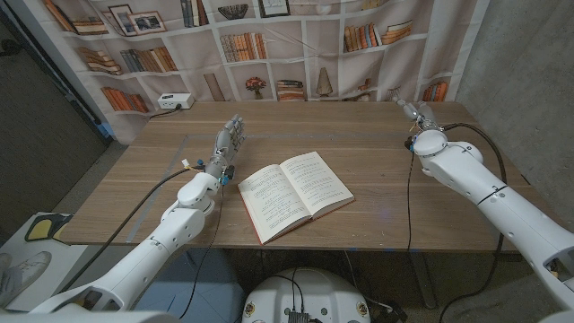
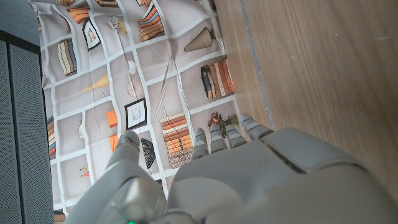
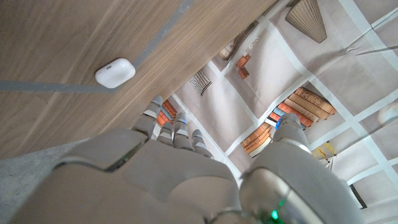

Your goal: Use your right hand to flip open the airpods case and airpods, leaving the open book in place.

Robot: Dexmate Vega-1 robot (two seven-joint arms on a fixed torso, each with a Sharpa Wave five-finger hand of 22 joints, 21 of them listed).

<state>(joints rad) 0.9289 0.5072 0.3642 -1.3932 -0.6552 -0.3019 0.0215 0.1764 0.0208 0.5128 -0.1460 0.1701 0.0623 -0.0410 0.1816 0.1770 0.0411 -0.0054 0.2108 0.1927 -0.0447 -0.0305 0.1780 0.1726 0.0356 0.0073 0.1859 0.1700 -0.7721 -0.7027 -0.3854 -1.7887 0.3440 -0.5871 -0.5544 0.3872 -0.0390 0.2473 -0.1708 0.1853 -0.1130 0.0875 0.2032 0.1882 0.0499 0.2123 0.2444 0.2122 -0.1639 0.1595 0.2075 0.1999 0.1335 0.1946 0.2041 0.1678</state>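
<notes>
The left robot hand [image 1: 228,141] hovered above the table [image 1: 359,144] left of the open book [image 1: 294,194], fingers apart, grasping nothing. The book lay open mid-table, undisturbed. The right robot hand [image 1: 414,112] hovered near the far right edge, released and empty. The airpods case [image 3: 115,72] sat closed on the table near its fingers, untouched, so the flipping seemed wholly left to do.

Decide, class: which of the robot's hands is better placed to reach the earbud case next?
Right. The closed white earbud case lies on the table just ahead of the right hand, whereas the left hand waits left of the open book.
</notes>
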